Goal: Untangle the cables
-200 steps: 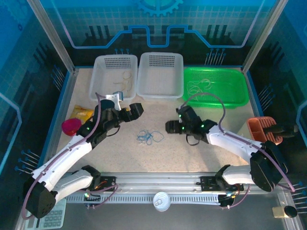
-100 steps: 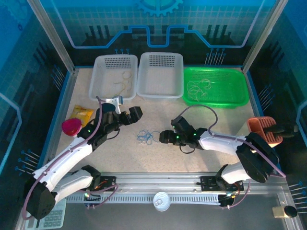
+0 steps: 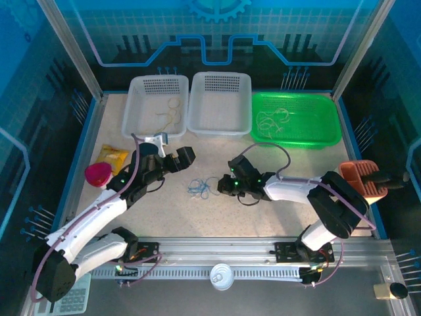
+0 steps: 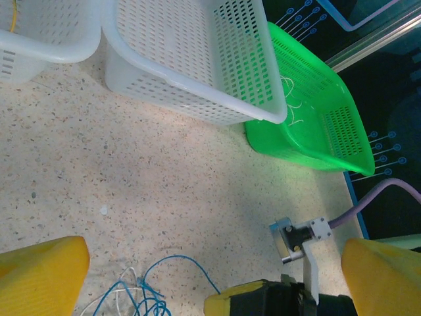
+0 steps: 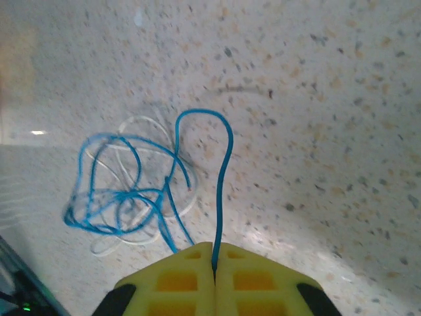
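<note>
Now the right gripper (image 3: 223, 187) pinches a blue strand (image 5: 227, 164) at the 3 o'clock edge of the cables (image 3: 202, 188).

Seen from above, the cables lie as one small blue-and-white knot on the table (image 3: 276, 210) between the two arms, at 9 o'clock from the right gripper and touching its tips. In the right wrist view the yellow fingers (image 5: 177, 276) are pressed together on the strand. It runs from them toward 12 o'clock, hooks over, and drops back into the knot at 10 o'clock. The left gripper (image 3: 187, 157) stands spread wide and holds nothing, near the knot but apart from it, at its 11 o'clock. Judging from this, a pull toward 3 o'clock would draw the strand out along its own length, and the left gripper is well placed to pin the rest.
</note>
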Robot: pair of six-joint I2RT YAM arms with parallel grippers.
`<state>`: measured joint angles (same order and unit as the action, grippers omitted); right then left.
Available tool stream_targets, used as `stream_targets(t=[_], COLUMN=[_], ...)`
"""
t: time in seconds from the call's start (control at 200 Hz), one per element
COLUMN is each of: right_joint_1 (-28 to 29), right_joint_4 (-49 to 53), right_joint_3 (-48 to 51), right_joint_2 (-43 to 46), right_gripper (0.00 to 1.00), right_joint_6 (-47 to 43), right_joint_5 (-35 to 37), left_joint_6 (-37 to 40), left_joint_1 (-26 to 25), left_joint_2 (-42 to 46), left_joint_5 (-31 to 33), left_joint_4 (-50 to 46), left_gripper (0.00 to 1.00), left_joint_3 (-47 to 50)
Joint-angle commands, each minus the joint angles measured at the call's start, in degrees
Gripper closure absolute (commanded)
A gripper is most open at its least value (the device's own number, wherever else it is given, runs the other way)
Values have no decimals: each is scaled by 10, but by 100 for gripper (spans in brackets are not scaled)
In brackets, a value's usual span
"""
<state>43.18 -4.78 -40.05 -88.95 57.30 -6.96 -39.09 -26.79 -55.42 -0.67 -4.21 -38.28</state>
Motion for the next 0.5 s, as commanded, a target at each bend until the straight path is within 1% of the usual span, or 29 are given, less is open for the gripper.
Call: stream_targets(t=[0.0,0.11,0.295,0.37,0.495], right_joint_1=[-34,-59,-63,-63,-69], right_joint_4=[-4,23,97,110,125], right_joint_3=[-36,-81,-177,-191,-199], right_joint_2=[13,50,94,108,128], right_gripper=[100,100,100,100,100], right_joint_6=[-21,-76,-206,-242,-276], right_joint_5=[-25,-50,-82,-86,-84], left_joint_6=[-1,2,1,-4,-15], left_joint_1=[2,2,2,3,3], left_joint_2=[4,2,-2,-6,-13], left_joint_5=[-2,-3,-7,-10,-24], left_joint_4=[11,10,13,16,30], left_gripper=[1,1,1,1,1], left_joint_3=[7,7,2,-3,-9])
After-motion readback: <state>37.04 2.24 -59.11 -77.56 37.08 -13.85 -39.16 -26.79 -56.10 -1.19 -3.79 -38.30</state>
